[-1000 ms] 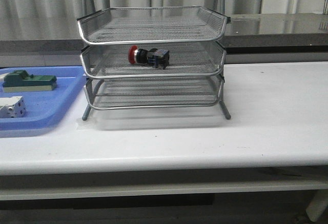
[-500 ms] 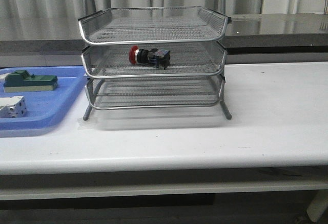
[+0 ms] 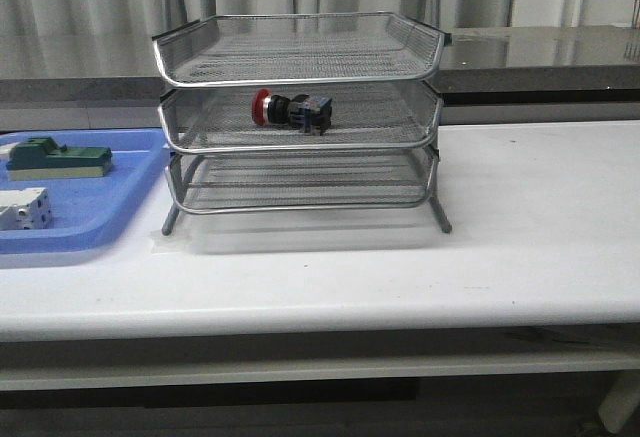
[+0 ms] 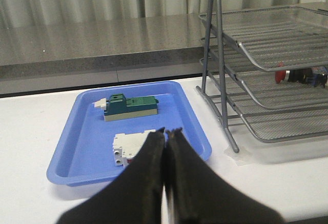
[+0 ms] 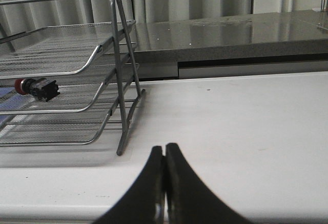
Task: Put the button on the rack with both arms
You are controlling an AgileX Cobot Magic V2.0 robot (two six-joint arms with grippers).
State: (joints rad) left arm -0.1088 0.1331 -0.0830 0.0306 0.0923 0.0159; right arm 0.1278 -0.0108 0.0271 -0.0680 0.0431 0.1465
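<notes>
The button (image 3: 290,109), red cap to the left with a black body and blue rear block, lies on its side in the middle tier of the silver wire rack (image 3: 300,117). It also shows in the left wrist view (image 4: 300,75) and the right wrist view (image 5: 35,88). No arm shows in the front view. My left gripper (image 4: 167,131) is shut and empty, held back over the near end of the blue tray (image 4: 87,131). My right gripper (image 5: 165,147) is shut and empty over bare table to the right of the rack (image 5: 66,80).
The blue tray (image 3: 110,207) left of the rack holds a green block (image 3: 58,158) and a white block (image 3: 22,207). A grey counter (image 3: 540,52) runs behind the white table (image 3: 540,217).
</notes>
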